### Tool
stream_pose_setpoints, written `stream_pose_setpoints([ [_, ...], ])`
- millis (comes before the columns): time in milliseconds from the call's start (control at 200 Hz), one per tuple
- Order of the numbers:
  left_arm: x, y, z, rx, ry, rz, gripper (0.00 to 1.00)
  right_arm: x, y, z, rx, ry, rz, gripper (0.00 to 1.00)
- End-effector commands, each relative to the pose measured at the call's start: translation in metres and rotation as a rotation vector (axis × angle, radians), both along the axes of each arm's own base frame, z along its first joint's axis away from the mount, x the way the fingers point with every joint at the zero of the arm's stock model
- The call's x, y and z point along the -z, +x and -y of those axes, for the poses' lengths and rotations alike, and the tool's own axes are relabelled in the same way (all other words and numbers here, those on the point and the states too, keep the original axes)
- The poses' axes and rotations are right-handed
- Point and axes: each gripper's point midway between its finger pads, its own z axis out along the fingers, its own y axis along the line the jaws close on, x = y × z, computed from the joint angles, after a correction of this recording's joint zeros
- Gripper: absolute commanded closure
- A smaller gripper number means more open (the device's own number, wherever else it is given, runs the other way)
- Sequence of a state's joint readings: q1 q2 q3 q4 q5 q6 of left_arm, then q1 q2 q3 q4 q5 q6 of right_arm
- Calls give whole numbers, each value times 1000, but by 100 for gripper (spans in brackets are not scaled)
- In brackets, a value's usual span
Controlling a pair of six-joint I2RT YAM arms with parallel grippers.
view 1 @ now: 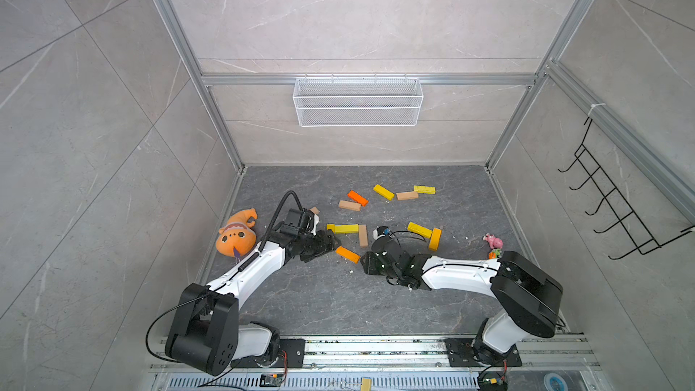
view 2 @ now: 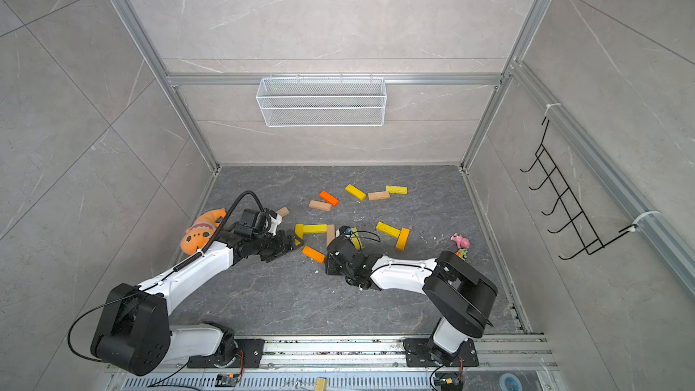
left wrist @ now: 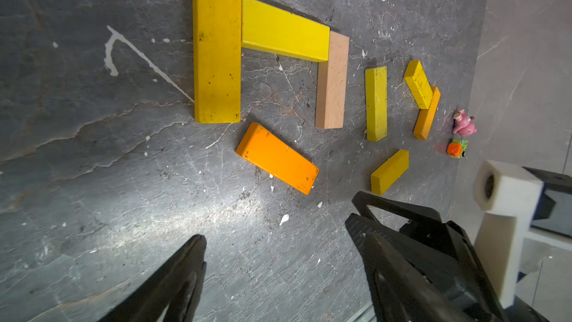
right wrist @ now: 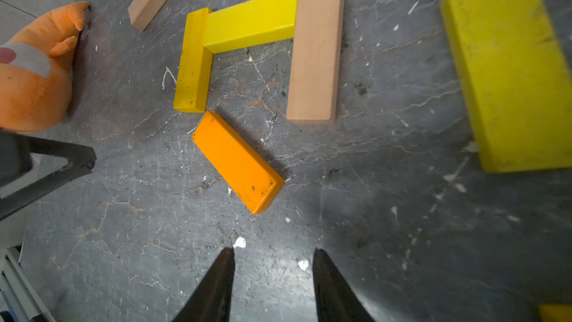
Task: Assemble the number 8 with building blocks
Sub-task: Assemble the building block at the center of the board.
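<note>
Top views: building blocks (view 1: 346, 228) cluster mid-bench (view 1: 319, 306), with the near strip bare

An orange plush toy (view 1: 236, 235) sits against the bench's left edge. Just beside it the left arm reaches in. The left gripper (left wrist: 277, 227) is released, its jaws wide apart over bare stone, near the orange block (left wrist: 277, 157). A lone tan block (view 1: 314, 210) lies just beyond that arm's wrist.

At mid-bench three blocks form an arch that opens toward the near edge. A dark yellow block (left wrist: 216, 48) has a bright yellow block (left wrist: 284, 29) butted against its side, and a tan upright block (left wrist: 331, 80) touches the bright one's other end. The orange block lies tilted across the open side, one corner just beside the dark yellow block.

The right gripper (right wrist: 274, 252) is also released, jaws partly apart with nothing between them, and it points at the orange block. Two more blocks, a yellow block (view 1: 419, 229) and an amber block (view 1: 435, 238), meet at a corner to the right of that arm's wrist. Five blocks in a loose far row (view 1: 383, 192) lie toward the far edge.

A pink toy (view 1: 493, 241) and a green-and-orange toy (view 1: 494, 253) sit near the right edge. Bare bench runs along the near edge between the two arm bases.

A white wire basket (view 1: 357, 101) hangs on the back wall above the far edge, well apart from every block.
</note>
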State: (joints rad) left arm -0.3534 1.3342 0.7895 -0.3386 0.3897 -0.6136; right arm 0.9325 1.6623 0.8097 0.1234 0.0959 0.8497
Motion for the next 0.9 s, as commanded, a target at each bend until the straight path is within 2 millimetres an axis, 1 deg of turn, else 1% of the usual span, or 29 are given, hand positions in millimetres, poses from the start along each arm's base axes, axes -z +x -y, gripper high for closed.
stream_pose_setpoints([
  [0, 0, 9, 2, -29, -22, 18, 18, 8, -3, -17, -12, 50, -25, 57],
  [170, -1, 10, 1, -35, -20, 27, 18, 27, -4, -24, -14, 7, -55, 59],
  [325, -1, 10, 1, -34, -20, 33, 18, 37, -1, -21, 2, -56, -50, 61],
  [494, 0, 9, 1, -33, -18, 33, 18, 46, 5, -13, 10, -186, -38, 65],
  [724, -2, 8, -1, -36, -15, 40, 18, 54, 12, -9, 19, -268, -28, 69],
  [894, -2, 8, -1, -36, -13, 42, 18, 52, 16, -9, 21, -289, -14, 71],
])
